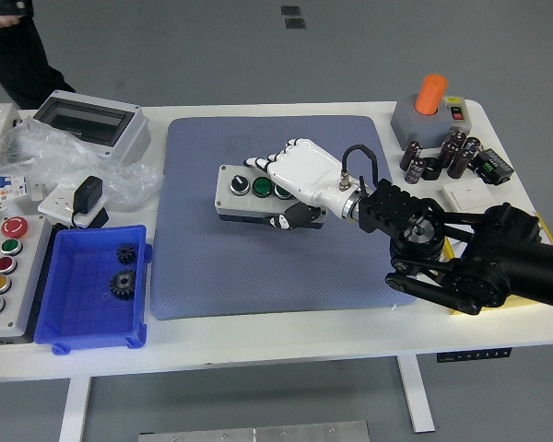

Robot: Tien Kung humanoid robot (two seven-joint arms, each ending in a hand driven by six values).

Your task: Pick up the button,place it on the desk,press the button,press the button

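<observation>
A grey button box [242, 192] with a black knob and green buttons on top lies near the middle of the blue-grey mat [212, 258]. My right hand [295, 180], white with black fingertips, is wrapped over the box's right end, fingers across the top and thumb under the front. Its black arm [461, 253] comes in from the right. The box's right part is hidden under the hand. Whether the box rests on the mat or hangs just above it is unclear. My left arm is out of view.
A blue bin [92, 290] with two gears and a grey panel [5, 267] of coloured buttons sit at the left. A clear-lidded enclosure [92, 124], plastic bags and a socket lie behind. At the right stand an orange-knobbed box [429, 110], capacitors [442, 157]. A person [18, 46] stands far left.
</observation>
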